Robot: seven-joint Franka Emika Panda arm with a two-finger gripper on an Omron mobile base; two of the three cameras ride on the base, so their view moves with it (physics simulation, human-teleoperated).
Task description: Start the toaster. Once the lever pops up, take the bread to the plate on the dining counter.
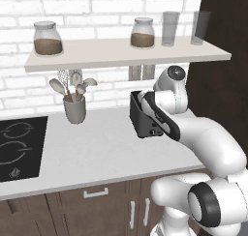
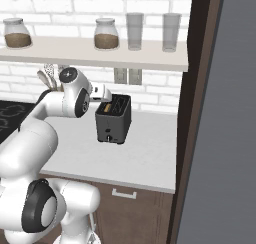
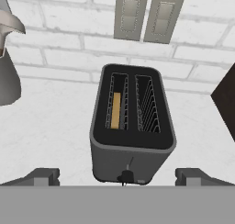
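Over toaster: gripper (image 3: pixel 117 177) hangs above the near front edge of the toaster (image 3: pixel 132 126), pointing down at it
Claw opening: spread wide; fingertips (image 3: pixel 41 176) sit out past both sides of the toaster body
Claw contents: nothing between the fingers, no contact with the toaster visible; released
Toaster: dark two-slot box on the grey worktop (image 1: pixel 97 148), below the two wall sockets (image 3: pixel 146 15)
Toaster in base views: seen at (image 1: pixel 143 119) partly behind the forearm, and at (image 2: pixel 114 119) just right of the wrist
Bread: tan slice (image 3: pixel 116 110) down in the left slot as the hand camera sees it, top edge below the slot rim; also a tan sliver at (image 2: pixel 106 108)
Right slot: bare wire rack
Lever: dark knob (image 3: pixel 125 176) low on the toaster's front face, about centre; whether it is up or down I cannot tell
Left of toaster: grey utensil cup (image 1: pixel 75 108) with wooden spoons, well apart from the toaster; its edge shows at (image 3: pixel 9 76)
Further left of toaster: black hob (image 1: pixel 19 148) set into the worktop
Above toaster: shelf (image 1: pixel 121 53) with two jars of brown contents (image 1: pixel 47 38) and two clear glasses (image 1: pixel 170 28)
Right of toaster: dark wood panel (image 2: pixel 192 113), close to the worktop end
Behind toaster: white brick wall (image 3: pixel 59 30)
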